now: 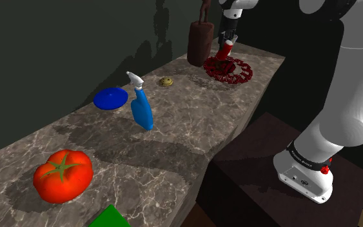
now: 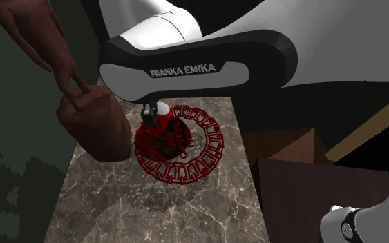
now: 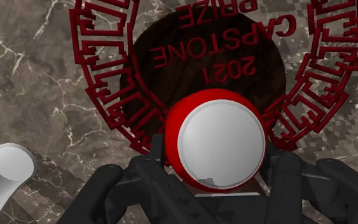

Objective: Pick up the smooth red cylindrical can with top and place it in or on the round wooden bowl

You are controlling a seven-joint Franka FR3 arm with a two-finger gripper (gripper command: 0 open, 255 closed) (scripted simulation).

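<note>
Tool [image 3: 217,162] clasping red can [image 3: 220,143], above lattice-rimmed bowl [image 3: 152,79], its near rim hidden behind can.

It looks like a computer simulation. A marble-patterned counter [image 1: 193,122] carries a tomato [image 1: 62,175], a blue plate [image 1: 111,98] and a spray bottle [image 1: 141,106].

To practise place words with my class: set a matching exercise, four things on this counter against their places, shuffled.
Things:
1 red can
2 spray bottle
3 tomato
4 brown jug

Places:
A at the shoulder view's lower left
B beside the blue disc
C clasped in the gripper, over the bowl
D standing beside the bowl

Pairs: 1-C, 2-B, 3-A, 4-D.
</note>
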